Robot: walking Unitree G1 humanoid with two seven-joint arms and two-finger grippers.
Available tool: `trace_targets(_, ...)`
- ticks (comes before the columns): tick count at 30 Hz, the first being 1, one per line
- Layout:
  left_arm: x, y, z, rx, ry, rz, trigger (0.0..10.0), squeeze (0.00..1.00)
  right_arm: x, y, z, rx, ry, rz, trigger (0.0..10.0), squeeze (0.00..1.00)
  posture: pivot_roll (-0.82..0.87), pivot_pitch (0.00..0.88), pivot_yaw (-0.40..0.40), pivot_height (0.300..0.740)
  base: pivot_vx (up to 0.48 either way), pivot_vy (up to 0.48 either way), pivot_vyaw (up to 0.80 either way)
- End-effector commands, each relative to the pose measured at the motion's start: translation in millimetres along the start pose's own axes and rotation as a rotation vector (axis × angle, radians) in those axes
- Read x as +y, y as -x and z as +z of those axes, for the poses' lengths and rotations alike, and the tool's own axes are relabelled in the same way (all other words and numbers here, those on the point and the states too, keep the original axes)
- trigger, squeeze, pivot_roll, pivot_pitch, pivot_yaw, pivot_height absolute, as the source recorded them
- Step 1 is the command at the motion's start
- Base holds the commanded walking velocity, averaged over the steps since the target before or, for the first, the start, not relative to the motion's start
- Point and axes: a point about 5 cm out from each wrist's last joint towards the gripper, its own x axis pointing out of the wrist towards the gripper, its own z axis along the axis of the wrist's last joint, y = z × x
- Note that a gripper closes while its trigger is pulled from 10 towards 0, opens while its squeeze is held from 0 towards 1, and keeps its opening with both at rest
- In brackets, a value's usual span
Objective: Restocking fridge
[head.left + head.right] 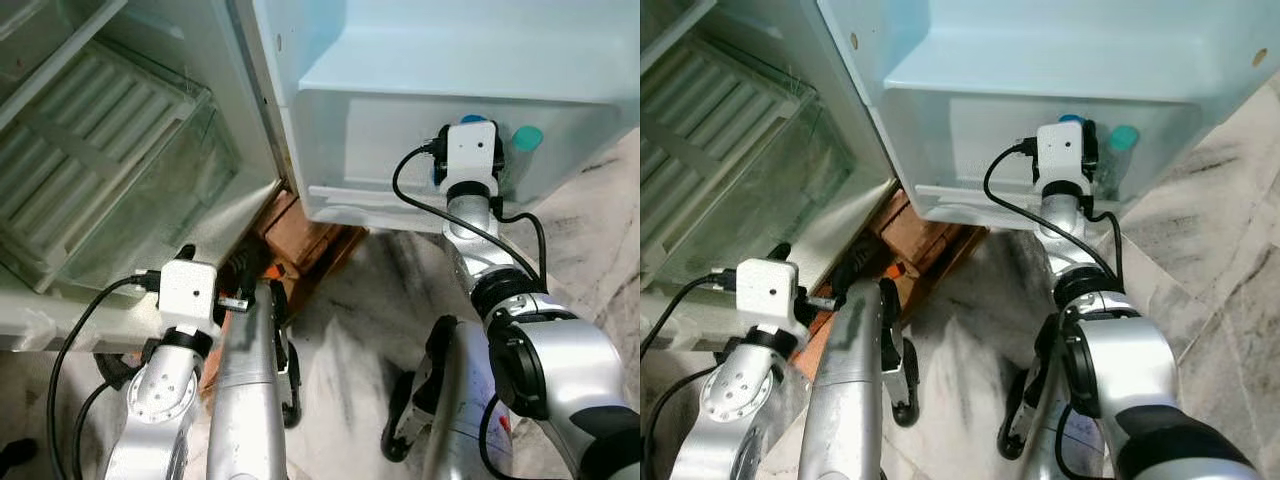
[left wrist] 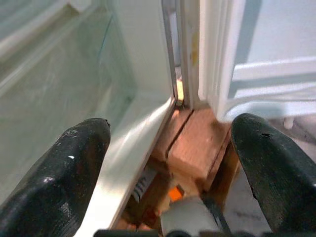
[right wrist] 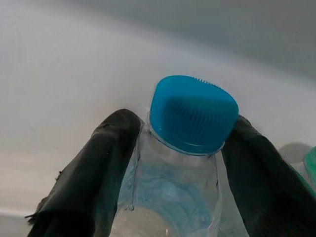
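My right pincer [image 3: 180, 163] sits inside the door bin [image 1: 400, 150], clamped on the blue-capped bottle [image 3: 190, 128]; a teal-capped bottle [image 1: 527, 137] crowds just beside it. Left of them the bin looks free. Wooden blocks [image 2: 195, 148] lie beyond my left pincer [image 2: 170, 163] low down.

Hidden and cut-off parts at the open fridge door

In the right wrist view the clear plastic bottle with the blue ribbed cap [image 3: 193, 114] is cut off below the shoulder by the near edge, and the two black fingers [image 3: 94, 173] pressed against its neck cover both sides of it. From the head, the right gripper [image 1: 470, 150] sits behind its white wrist camera box [image 1: 472, 152], so just a sliver of blue cap shows above it. A second teal round cap [image 1: 527, 138] just right of it shows its clear bottle beneath, inside the pale door shelf. The brown wooden block [image 2: 195, 148] under the fridge is partly covered by the left arm.
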Motion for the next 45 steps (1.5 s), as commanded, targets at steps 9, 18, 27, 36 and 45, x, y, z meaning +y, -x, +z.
trace_targets(9, 4.9, -13.7, -13.9, 0.014, -0.010, 0.001, 10.0, 0.00, 7.2, -3.5, 2.8, 0.043, -0.036, 0.142, 10.0, 1.00, 0.24, 0.163, 0.060, 0.532, 0.000, 0.000, 0.00)
trace_targets(18, 9.6, -20.6, -20.4, -0.009, -0.005, -0.018, 10.0, 0.00, 14.2, 0.6, 14.9, -0.057, -0.124, 0.261, 10.0, 1.00, 0.18, 0.111, 0.048, 0.532, 0.000, 0.000, 0.00)
trace_targets(27, 13.8, -17.9, -43.5, 0.074, -0.005, 0.023, 10.0, 0.00, 26.3, 61.5, -22.2, -0.081, -0.215, 0.308, 10.0, 0.51, 0.15, 0.029, 0.030, 0.532, 0.000, 0.000, 0.00)
trace_targets(36, 7.6, -58.2, -23.7, -0.005, -0.069, 0.041, 10.0, 0.00, 44.5, 77.1, -42.4, 0.032, -0.237, 0.354, 10.0, 0.00, 0.18, 0.000, -0.009, 0.532, 0.000, 0.000, 0.00)
trace_targets(45, 12.5, -53.2, -21.9, -0.019, -0.133, -0.014, 10.0, 0.00, 36.8, 75.0, -22.9, -0.068, -0.275, 0.353, 10.0, 0.00, 0.18, 0.017, 0.038, 0.532, 0.000, 0.000, 0.00)
